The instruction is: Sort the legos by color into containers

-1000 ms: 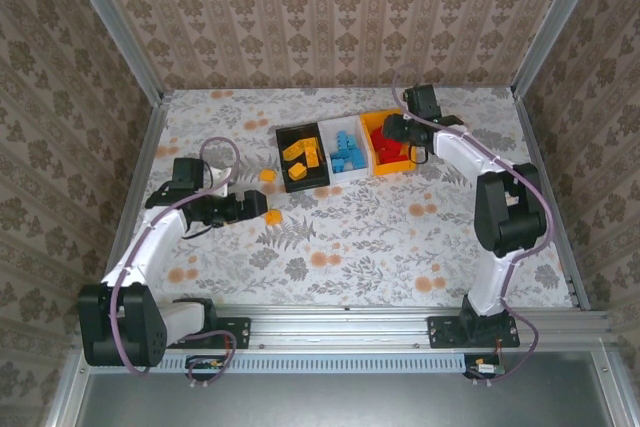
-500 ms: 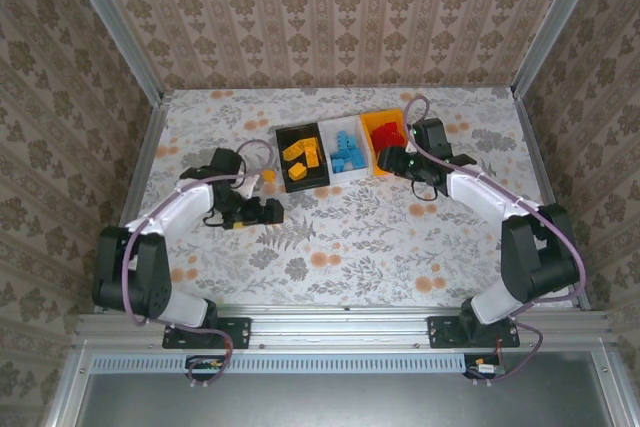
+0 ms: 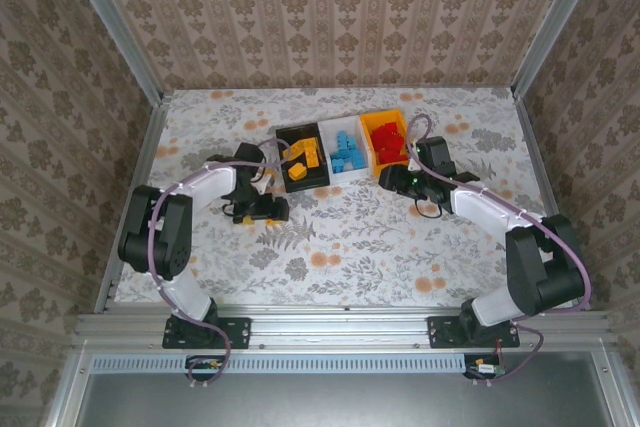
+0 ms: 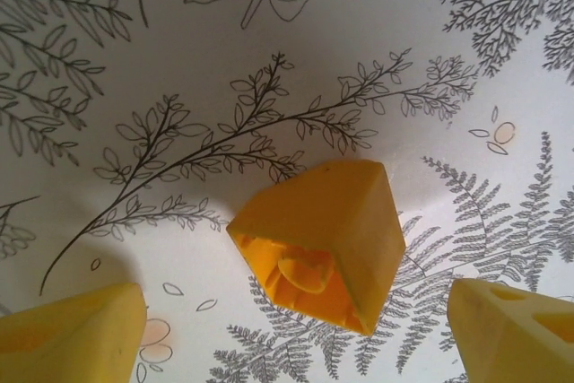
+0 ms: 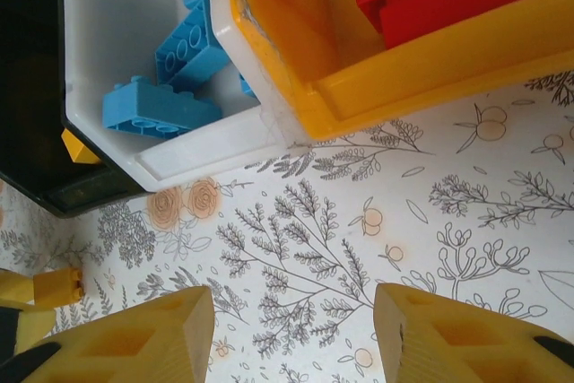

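Note:
An orange-yellow brick [image 4: 314, 239] lies on its side on the table, hollow underside towards the camera. My left gripper [image 4: 300, 329] [image 3: 266, 210] is open around it, with a gap on each side. The black tray [image 3: 305, 129] holds orange-yellow bricks [image 3: 300, 159], the white tray [image 3: 332, 137] blue bricks [image 3: 347, 152], and the orange-yellow tray [image 3: 378, 122] red bricks [image 3: 392, 143]. My right gripper [image 3: 388, 177] [image 5: 291, 329] is open over bare table just in front of the white tray [image 5: 206, 150] and the orange-yellow tray [image 5: 404, 78].
A small orange-yellow brick [image 5: 58, 286] sits on the table at the lower left of the right wrist view; whether it is the one between my left fingers I cannot tell. Metal rails and papered walls border the floral table [image 3: 360, 247].
My left gripper has swung right and closer to the trays, coming down over the loose brick. My right gripper has drawn back from above the orange-yellow tray to the table in front of it.

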You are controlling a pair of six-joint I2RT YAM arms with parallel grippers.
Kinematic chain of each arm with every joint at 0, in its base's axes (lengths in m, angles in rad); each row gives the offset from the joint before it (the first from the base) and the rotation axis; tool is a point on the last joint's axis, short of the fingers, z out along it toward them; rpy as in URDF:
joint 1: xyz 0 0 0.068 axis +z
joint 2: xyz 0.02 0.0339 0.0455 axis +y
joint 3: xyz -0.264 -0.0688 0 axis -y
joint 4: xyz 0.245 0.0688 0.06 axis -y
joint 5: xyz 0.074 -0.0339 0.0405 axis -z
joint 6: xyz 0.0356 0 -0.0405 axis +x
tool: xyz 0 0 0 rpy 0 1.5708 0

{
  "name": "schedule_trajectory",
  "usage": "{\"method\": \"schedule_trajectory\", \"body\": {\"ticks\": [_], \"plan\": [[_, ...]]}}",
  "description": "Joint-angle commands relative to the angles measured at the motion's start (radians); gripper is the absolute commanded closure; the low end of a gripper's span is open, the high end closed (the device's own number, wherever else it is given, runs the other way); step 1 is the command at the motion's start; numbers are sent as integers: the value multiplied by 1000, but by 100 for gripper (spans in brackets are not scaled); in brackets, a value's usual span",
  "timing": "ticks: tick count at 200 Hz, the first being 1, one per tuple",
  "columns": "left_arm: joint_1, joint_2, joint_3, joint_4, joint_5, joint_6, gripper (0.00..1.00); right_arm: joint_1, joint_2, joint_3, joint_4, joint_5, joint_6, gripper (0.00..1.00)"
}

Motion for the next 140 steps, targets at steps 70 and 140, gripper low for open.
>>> {"method": "schedule_trajectory", "body": {"ticks": [70,140], "plan": [[-18,87,48,31,52,-30,30,4,-6,-28,48,-36,21,49],[-19,51,29,102,135,-58,45,7,-30,-47,36,-22,27,49]]}}
